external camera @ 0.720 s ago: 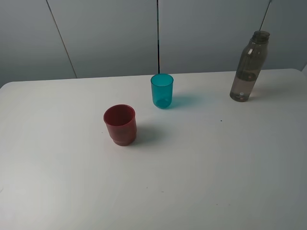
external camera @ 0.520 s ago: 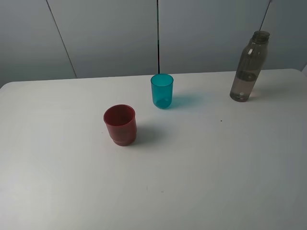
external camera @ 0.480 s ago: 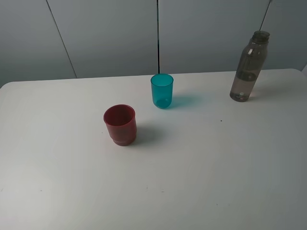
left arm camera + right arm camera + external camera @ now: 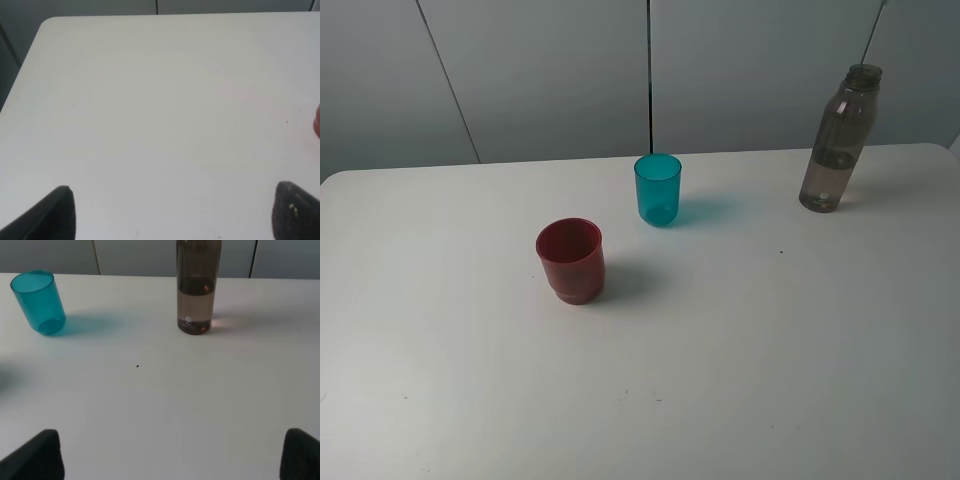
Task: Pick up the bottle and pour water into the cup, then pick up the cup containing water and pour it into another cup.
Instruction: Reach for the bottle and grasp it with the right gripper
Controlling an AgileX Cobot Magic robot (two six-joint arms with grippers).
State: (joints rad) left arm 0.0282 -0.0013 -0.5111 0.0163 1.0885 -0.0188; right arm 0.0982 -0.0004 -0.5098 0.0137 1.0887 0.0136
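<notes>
Right wrist view: right gripper (image 4: 168, 455) jaws spread, empty; bottle (image 4: 198, 287) untouched on worktop (image 4: 150, 405). Approach level, clasp body below neck, keep upright.

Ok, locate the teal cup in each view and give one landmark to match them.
Exterior high: teal cup near the middle of the picture, beyond the red cup.
Left wrist: not in it.
Right wrist: teal cup standing apart from the bottle.
Shared landmark: the bottle, in the exterior and right wrist views.
</notes>
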